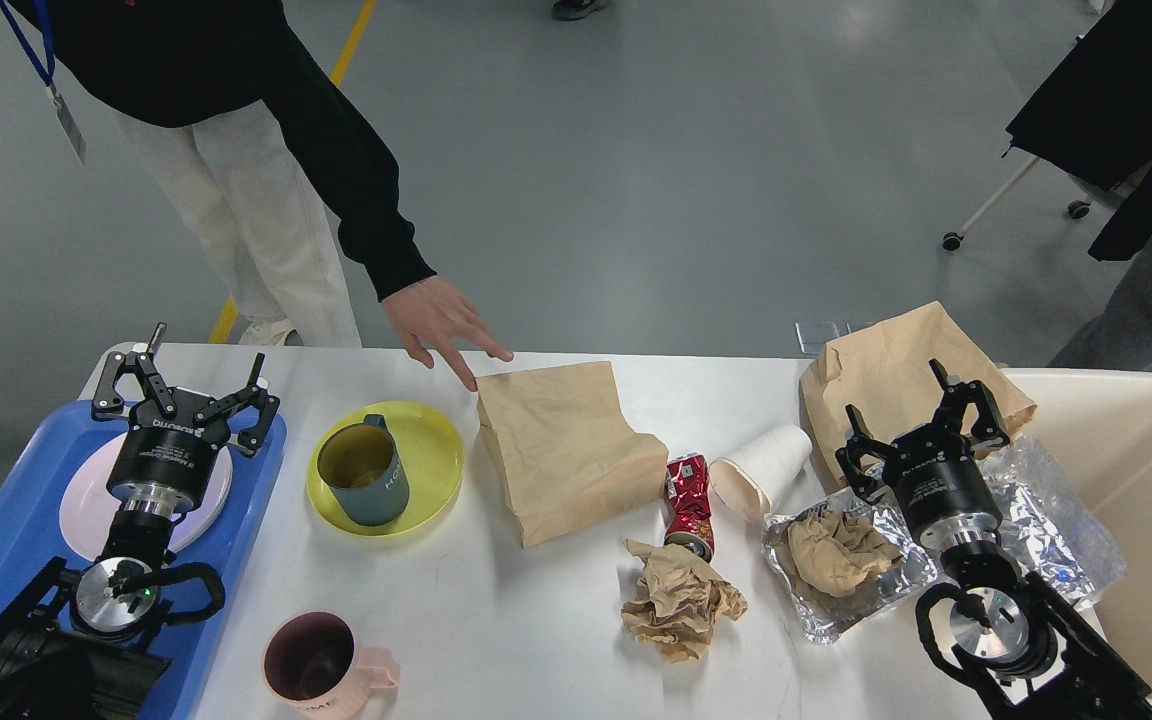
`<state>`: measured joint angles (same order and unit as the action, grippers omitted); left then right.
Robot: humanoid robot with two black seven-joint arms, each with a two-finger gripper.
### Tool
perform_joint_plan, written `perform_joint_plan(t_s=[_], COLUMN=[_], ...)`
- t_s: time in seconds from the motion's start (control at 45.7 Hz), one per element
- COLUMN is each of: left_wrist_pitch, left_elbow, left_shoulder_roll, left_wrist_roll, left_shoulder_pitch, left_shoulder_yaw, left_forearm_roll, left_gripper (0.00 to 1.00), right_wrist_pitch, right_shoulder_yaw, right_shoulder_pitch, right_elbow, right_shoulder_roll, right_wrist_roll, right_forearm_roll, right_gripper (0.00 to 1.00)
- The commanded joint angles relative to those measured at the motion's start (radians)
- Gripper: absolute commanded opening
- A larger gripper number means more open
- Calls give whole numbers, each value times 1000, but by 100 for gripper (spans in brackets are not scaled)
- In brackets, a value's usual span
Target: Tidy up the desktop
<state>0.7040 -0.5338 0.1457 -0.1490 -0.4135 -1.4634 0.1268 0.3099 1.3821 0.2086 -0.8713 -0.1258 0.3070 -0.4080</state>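
Below, the desktop [496, 640] spreads between both spread-open end effectors [186, 395] [921, 425].

Robotics lab, grey floor [636, 150], yellow floor line [356, 35], lanyard-wearing bystander [236, 150]

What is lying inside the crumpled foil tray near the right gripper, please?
A crumpled wad of brown paper sits in the foil tray. Whatever may lie beneath the wad is covered, and the right gripper hides the tray's far right corner.
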Motion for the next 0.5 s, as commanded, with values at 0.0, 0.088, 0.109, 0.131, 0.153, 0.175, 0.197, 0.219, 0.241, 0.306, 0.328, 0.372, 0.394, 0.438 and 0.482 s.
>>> perform_joint_plan(t_s=[0.0, 0.088, 0.109, 0.131, 0.153, 0.175, 0.197, 0.219, 0.241, 0.306, 0.328, 0.372, 0.394, 0.438, 0.482], left_wrist_pitch=[0, 0, 0, 0, 0, 0, 0, 0, 0, 0, 0, 0, 0, 0, 0], left_elbow=[0, 0, 0, 0, 0, 0, 0, 0, 0, 0, 0, 0, 0, 0, 0], left_shoulder_roll=[0, 0, 0, 0, 0, 0, 0, 0, 0, 0, 0, 0, 0, 0, 0], left_wrist_roll=[2, 0, 0, 0, 0, 0, 0, 0, 0, 2, 2, 2, 2, 2, 2], left_shoulder_pitch=[-1, -1, -1, -1, -1, -1, -1, -1, -1, -1, -1, -1, -1, -1, -1], left_shoulder_yaw=[2, 0, 0, 0, 0, 2, 0, 0, 0, 0, 0, 0, 0, 0, 0], left_forearm_roll=[1, 1, 1, 1, 1, 1, 1, 1, 1, 1, 1, 1, 1, 1, 1], left_gripper=[97, 97, 97, 97, 97, 97, 97, 97, 97, 97, 97, 97, 97, 97, 97], right_wrist_pitch=[0, 0, 0, 0, 0, 0, 0, 0, 0, 0, 0, 0, 0, 0, 0], right_shoulder_yaw=[0, 0, 0, 0, 0, 0, 0, 0, 0, 0, 0, 0, 0, 0, 0], right_shoulder_pitch=[0, 0, 0, 0, 0, 0, 0, 0, 0, 0, 0, 0, 0, 0, 0], right_elbow=[0, 0, 0, 0, 2, 2, 0, 0, 0, 2, 0, 0, 0, 0, 0], right_shoulder_roll=[0, 0, 0, 0, 0, 0, 0, 0, 0, 0, 0, 0, 0, 0, 0], right_wrist_roll=[0, 0, 0, 0, 0, 0, 0, 0, 0, 0, 0, 1, 0, 0, 0], right_forearm_roll=[0, 0, 0, 0, 0, 0, 0, 0, 0, 0, 0, 0, 0, 0, 0], right_gripper=[100, 100, 100, 100, 100, 100, 100, 100, 100, 100, 100, 100, 100, 100, 100])
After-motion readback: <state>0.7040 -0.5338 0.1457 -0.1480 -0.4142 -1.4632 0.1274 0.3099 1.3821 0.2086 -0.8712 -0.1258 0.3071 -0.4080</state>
